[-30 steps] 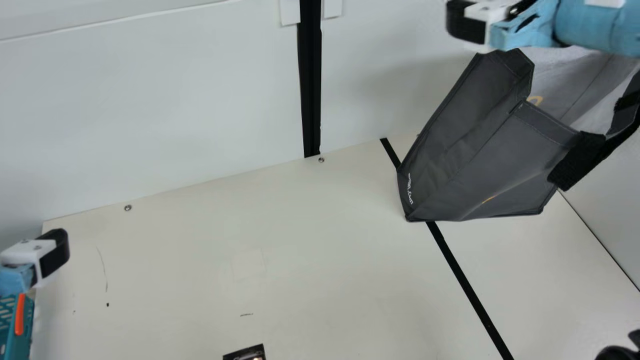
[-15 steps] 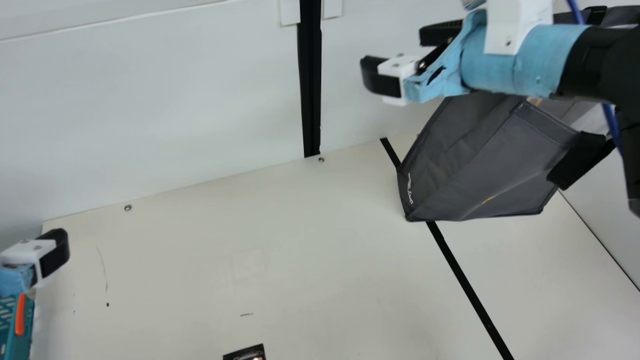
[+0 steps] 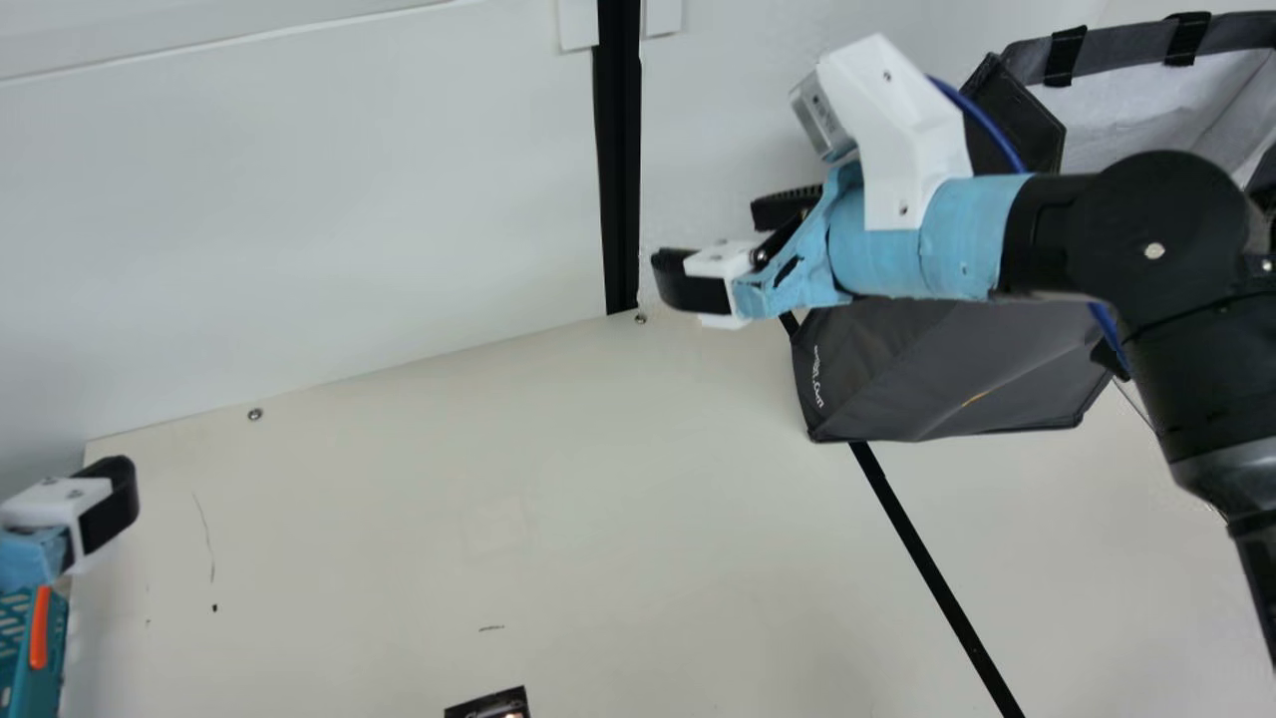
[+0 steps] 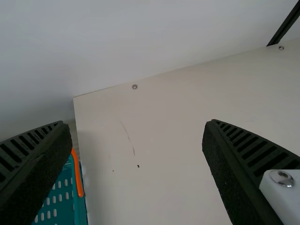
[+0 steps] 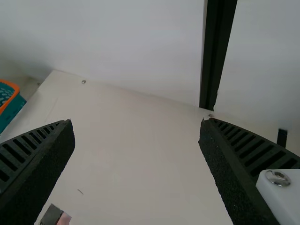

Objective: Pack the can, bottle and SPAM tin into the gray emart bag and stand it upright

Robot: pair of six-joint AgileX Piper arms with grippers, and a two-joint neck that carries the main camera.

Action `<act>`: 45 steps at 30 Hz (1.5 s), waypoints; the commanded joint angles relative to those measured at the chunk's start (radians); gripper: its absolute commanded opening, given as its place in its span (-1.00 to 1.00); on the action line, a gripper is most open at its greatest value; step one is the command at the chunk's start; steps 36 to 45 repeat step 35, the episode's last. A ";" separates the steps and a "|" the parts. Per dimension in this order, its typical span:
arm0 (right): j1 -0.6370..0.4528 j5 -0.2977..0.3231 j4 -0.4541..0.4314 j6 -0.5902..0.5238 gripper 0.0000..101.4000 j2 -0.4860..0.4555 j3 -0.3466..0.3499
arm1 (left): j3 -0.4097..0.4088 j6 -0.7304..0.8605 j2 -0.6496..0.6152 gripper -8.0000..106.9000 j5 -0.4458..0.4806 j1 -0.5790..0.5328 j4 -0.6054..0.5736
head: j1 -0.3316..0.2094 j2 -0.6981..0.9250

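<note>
Has swung the black-ribbed right gripper, open and empty, leftward past the tilted gray fabric bag, likely for another pickup; keeps the left gripper open.

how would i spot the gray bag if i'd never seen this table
In the main view, find the black line crossing the cream table. The gray bag sits over that line, partly behind the right arm. Its pale lining and black straps set it apart from the teal basket.
</note>
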 commanded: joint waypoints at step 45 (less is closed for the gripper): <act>-0.022 -0.005 0.052 -0.067 0.87 0.005 0.102 | 0.000 0.000 0.000 0.71 0.000 0.000 0.000 | -0.023 -0.001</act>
